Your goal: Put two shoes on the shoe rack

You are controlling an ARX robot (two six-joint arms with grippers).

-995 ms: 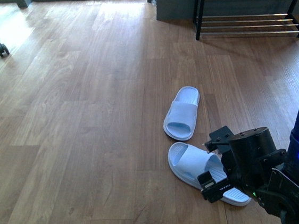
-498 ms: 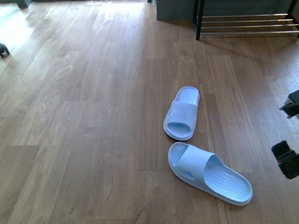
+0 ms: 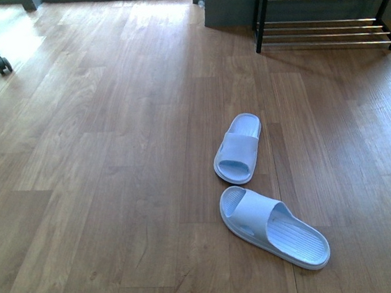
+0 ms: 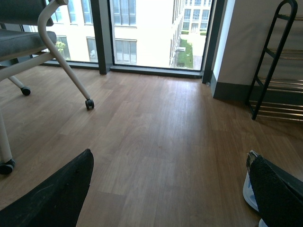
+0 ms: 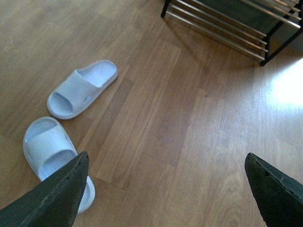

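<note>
Two pale blue slide shoes lie on the wooden floor: the far shoe (image 3: pixel 238 148) (image 5: pixel 82 87) and the near shoe (image 3: pixel 274 226) (image 5: pixel 49 152), close together at an angle. The shoe rack (image 3: pixel 327 3) (image 5: pixel 232 28) (image 4: pixel 277 80), black frame with chrome bars, stands against the back wall at the right. Neither arm shows in the front view. My right gripper (image 5: pixel 165 189) is open above bare floor, with the near shoe beside one of its fingers (image 5: pixel 61 194). My left gripper (image 4: pixel 170 189) is open over bare floor; a sliver of a shoe (image 4: pixel 249 191) shows by one of its fingers (image 4: pixel 277 194).
A wheeled chair (image 4: pixel 28 42) stands by the window, and one of its casters (image 3: pixel 1 65) shows at the far left. A grey skirting board (image 3: pixel 227 10) runs along the wall beside the rack. Wooden floor (image 3: pixel 113 162) spreads between the shoes and the rack.
The right arm, which a second ago hung over the near shoe, moved off to the right and has left the front view. Both shoes lie where they were.
</note>
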